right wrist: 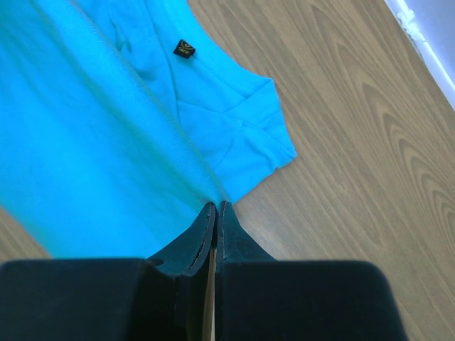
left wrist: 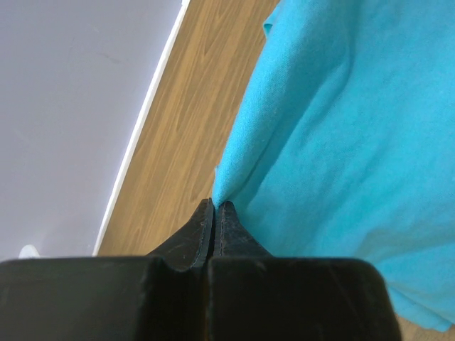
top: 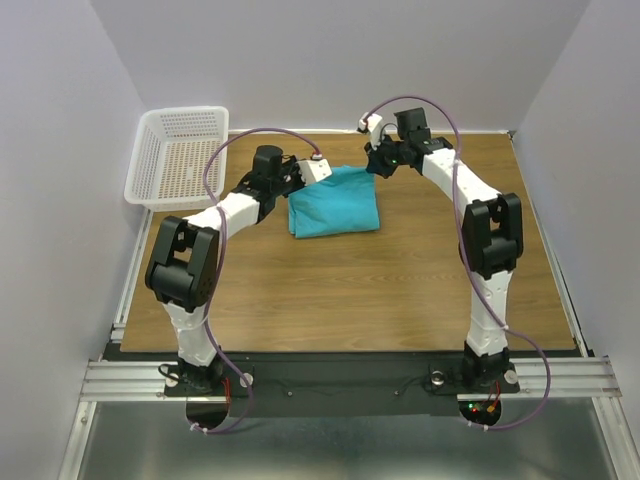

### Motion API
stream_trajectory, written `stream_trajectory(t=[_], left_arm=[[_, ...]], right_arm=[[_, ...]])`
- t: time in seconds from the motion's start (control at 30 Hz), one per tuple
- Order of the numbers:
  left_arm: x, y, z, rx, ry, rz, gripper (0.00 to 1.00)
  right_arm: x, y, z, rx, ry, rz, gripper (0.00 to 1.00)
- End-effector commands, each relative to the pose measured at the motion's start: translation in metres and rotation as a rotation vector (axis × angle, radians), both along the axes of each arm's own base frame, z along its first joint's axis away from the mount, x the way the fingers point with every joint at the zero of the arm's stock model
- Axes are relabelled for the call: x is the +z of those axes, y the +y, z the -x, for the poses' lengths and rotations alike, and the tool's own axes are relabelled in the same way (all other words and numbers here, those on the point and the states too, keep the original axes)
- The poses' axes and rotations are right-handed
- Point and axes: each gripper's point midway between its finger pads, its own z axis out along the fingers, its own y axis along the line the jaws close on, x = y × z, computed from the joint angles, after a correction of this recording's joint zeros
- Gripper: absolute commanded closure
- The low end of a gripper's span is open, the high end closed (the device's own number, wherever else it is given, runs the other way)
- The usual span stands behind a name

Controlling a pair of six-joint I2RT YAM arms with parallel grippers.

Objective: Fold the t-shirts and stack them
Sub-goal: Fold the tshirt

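Observation:
One turquoise t-shirt [top: 334,203] lies partly folded near the back middle of the wooden table. My left gripper [top: 305,172] is at its far left corner, shut on a pinch of the fabric; in the left wrist view the t-shirt [left wrist: 341,142] rises in a taut ridge from the closed tips of the left gripper [left wrist: 215,204]. My right gripper [top: 375,160] is at the far right corner, shut on the cloth edge. In the right wrist view the t-shirt [right wrist: 92,156] shows its small dark neck label [right wrist: 183,48], with the right gripper [right wrist: 216,205] closed on its hem.
A white mesh basket [top: 180,155] sits at the table's back left corner, just left of my left arm. The back wall and side walls stand close around the table [top: 350,290]. Bare wood stretches in front of the shirt.

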Motion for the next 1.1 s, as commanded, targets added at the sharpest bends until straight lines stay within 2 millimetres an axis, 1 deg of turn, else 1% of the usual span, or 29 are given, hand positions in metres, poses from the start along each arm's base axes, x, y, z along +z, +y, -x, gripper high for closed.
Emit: stream_trajectory(t=[0.0,0.1,0.13,0.17,0.27,0.33,0.4,0.43,0.47,0.53,0.6,0.63,0.7,0.73,0.8,0.83,0.93,0.97,1.0,1.03,1.07], left_arm=[[0.036,-0.001,-0.022,0.008,-0.095,0.028,1.0],[0.033,-0.002,-0.027,0.006,-0.086,0.032,1.0],[0.031,-0.003,-0.029,0.007,-0.082,0.03,1.0],[0.031,-0.003,-0.03,0.007,-0.081,0.03,1.0],[0.024,-0.004,-0.033,0.005,-0.062,0.028,1.0],[0.022,-0.004,-0.035,0.007,-0.06,0.028,1.0],[0.016,-0.004,-0.037,0.014,-0.048,0.028,1.0],[0.013,-0.005,-0.04,0.017,-0.043,0.028,1.0],[0.012,-0.005,-0.041,0.02,-0.04,0.031,1.0],[0.01,-0.006,-0.044,0.023,-0.034,0.032,1.0],[0.007,-0.005,-0.047,0.033,-0.028,0.031,1.0],[0.006,-0.006,-0.048,0.033,-0.028,0.03,1.0],[0.002,-0.006,-0.049,0.035,-0.02,0.026,1.0],[0.002,-0.005,-0.05,0.038,-0.019,0.027,1.0],[0.0,-0.006,-0.05,0.039,-0.015,0.028,1.0],[-0.004,-0.005,-0.05,0.043,-0.006,0.024,1.0],[-0.005,-0.003,-0.052,0.053,-0.005,0.025,1.0],[-0.006,-0.004,-0.053,0.055,-0.002,0.027,1.0],[-0.008,-0.003,-0.053,0.062,0.002,0.027,0.92],[-0.007,-0.002,-0.054,0.074,-0.003,0.034,0.82],[-0.003,0.0,-0.057,0.092,-0.012,0.042,0.55]], right_arm=[[0.021,0.002,-0.026,-0.028,-0.091,-0.032,0.99],[0.015,0.003,-0.031,-0.043,-0.086,-0.032,1.0],[0.017,0.003,-0.035,-0.05,-0.094,-0.033,0.99],[0.012,0.003,-0.036,-0.05,-0.086,-0.033,0.99],[0.008,0.004,-0.041,-0.055,-0.085,-0.034,0.99],[0.004,0.004,-0.043,-0.061,-0.081,-0.031,0.99],[0.005,0.003,-0.047,-0.071,-0.086,-0.033,0.99],[0.0,0.004,-0.048,-0.074,-0.076,-0.034,0.99],[0.001,0.004,-0.051,-0.081,-0.08,-0.034,0.99],[-0.006,0.004,-0.054,-0.094,-0.071,-0.032,1.0],[-0.004,0.004,-0.058,-0.103,-0.076,-0.036,0.99],[-0.008,0.003,-0.06,-0.111,-0.07,-0.038,0.99],[-0.008,0.004,-0.063,-0.117,-0.073,-0.041,0.99],[-0.005,0.006,-0.066,-0.118,-0.08,-0.047,0.99],[-0.009,0.005,-0.069,-0.126,-0.075,-0.046,0.99],[-0.01,0.006,-0.069,-0.126,-0.073,-0.049,0.99],[-0.013,0.008,-0.072,-0.129,-0.07,-0.056,0.99],[-0.014,0.009,-0.073,-0.13,-0.066,-0.061,0.96],[-0.017,0.009,-0.074,-0.131,-0.062,-0.061,0.93],[-0.018,0.009,-0.075,-0.142,-0.056,-0.066,0.87],[-0.018,0.009,-0.077,-0.155,-0.054,-0.068,0.76]])
